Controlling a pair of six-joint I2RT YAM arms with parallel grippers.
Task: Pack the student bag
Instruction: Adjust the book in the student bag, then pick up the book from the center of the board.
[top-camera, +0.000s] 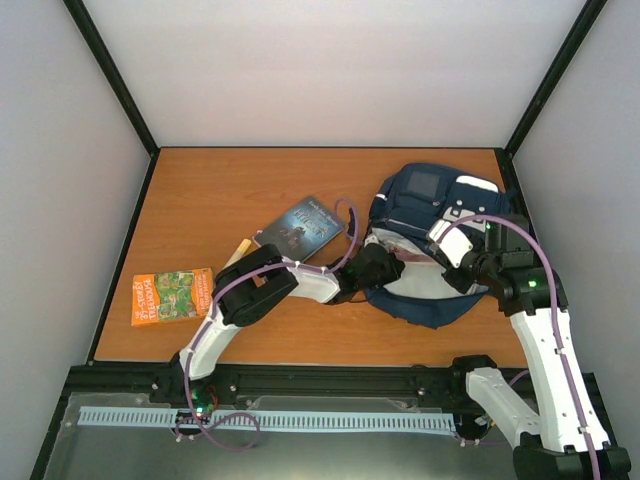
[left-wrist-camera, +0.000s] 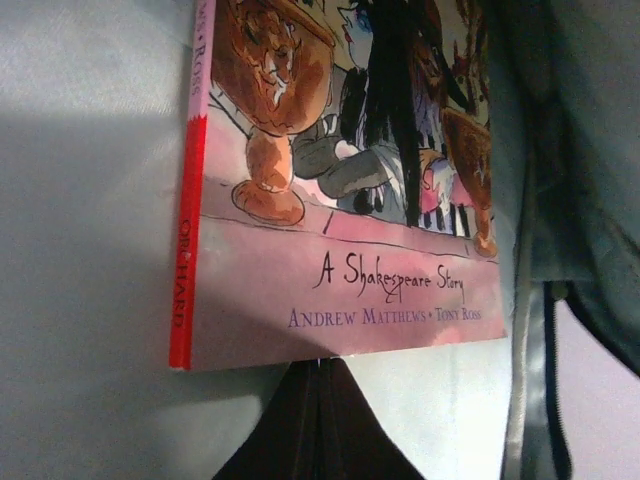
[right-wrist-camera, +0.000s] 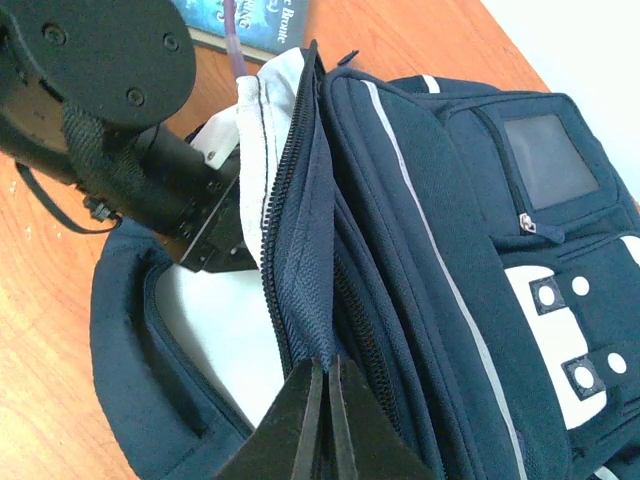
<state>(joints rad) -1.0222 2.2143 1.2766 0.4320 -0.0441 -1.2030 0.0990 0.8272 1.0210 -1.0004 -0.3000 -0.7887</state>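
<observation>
The student bag (top-camera: 430, 200) lies by the right edge of the tabletop (top-camera: 230, 190), toward the far right corner, with its main opening turned to the middle of the tabletop. The right hand (right-wrist-camera: 325, 375) is closed tightly on the zip edge (right-wrist-camera: 300, 250) of this opening and holds it up, so the mouth of the bag is open. The left hand (left-wrist-camera: 320, 380) is inside the opening and its closed, empty fingers touch the lower edge of a Shakespeare story book (left-wrist-camera: 350, 250); pale grey lining is all around the book, so I judge that it is already within the bag, and the hand has let it go. Two more books lie outside: a dark blue book (top-camera: 300, 228) near the middle of the tabletop, just beside the bag, and an orange and green book (top-camera: 172, 296) close to the left edge. A pale yellow thing (top-camera: 238, 254) lies between them; I cannot tell what it is. So the packing seems to be about in the middle: one book is going in, and the other items and the closing of the zip are left to do.
</observation>
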